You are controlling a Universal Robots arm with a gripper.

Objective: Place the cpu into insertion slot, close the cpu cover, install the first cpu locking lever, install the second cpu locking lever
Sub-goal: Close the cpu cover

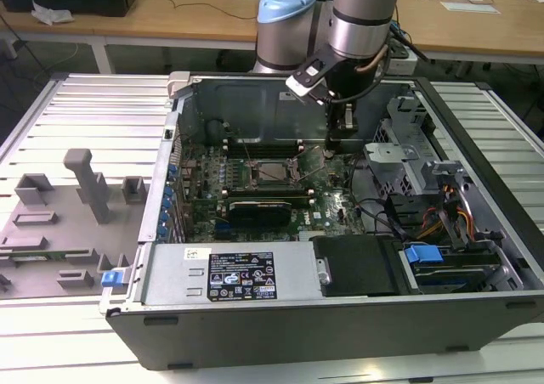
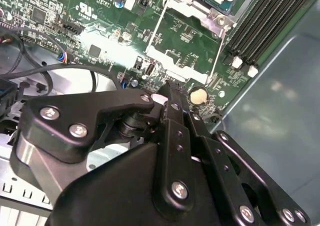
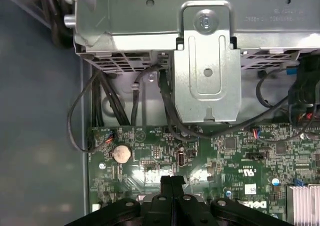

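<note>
Here, in the exterior view, one slatted metal table carries one open computer case, which lies in the middle. At nine o'clock from the case sits one grey fixture plate with raised blocks. One robot arm comes down from twelve o'clock into the case. Inside lies one green motherboard. At its six o'clock is one silver power supply with one black label.

One gripper hangs low over the board, at about two o'clock from the insertion slot and near to it. In both wrist views its two black fingers are pressed together, tip against tip, and nothing shows between them.

The one cpu, with its dull silver-grey top, sits in the insertion slot at the middle of the board. In the second wrist view two thin wire levers reach from the slot's edge toward the gripper. I cannot tell if they are latched, or if the cpu cover is down.

The first wrist view shows one folded metal bracket over the black cables. Beside the fingertips lies one round coin battery, pale in colour. Two white latches end the long memory slots.
</note>
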